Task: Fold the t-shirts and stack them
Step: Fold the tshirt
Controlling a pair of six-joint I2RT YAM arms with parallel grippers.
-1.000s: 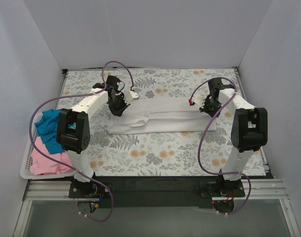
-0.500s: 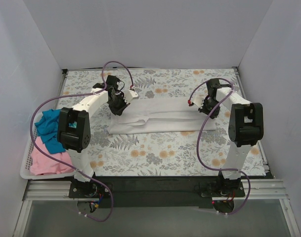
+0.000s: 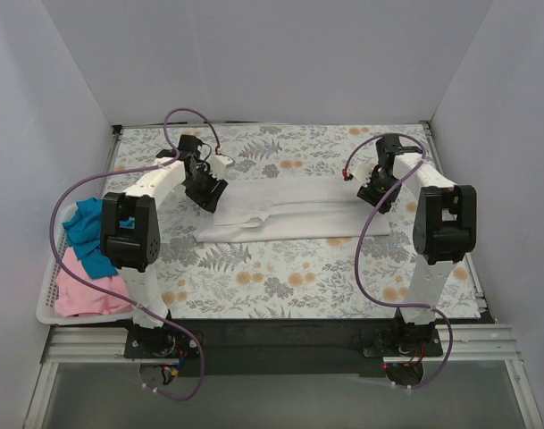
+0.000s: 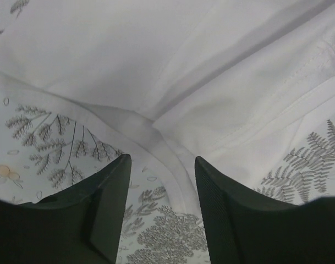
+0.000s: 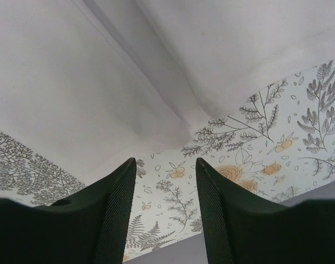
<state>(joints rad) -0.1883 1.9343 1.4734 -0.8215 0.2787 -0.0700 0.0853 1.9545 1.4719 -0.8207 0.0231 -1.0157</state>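
White shirt [image 3: 294, 210], soft, light and limp, lies part-folded mid-table on the cover [image 3: 280, 268], best pinched at its end edges, where left gripper [image 4: 163, 159] and right gripper [image 5: 166, 160] hover, both spread and empty.

We can read no text, label, brand, number or sign in any view; the white t-shirt [image 3: 294, 207], the floral table cover [image 3: 280, 277] and the white basket [image 3: 53, 315] show only plain cloth, printed leaves and flowers, and bare plastic, so far as we can tell
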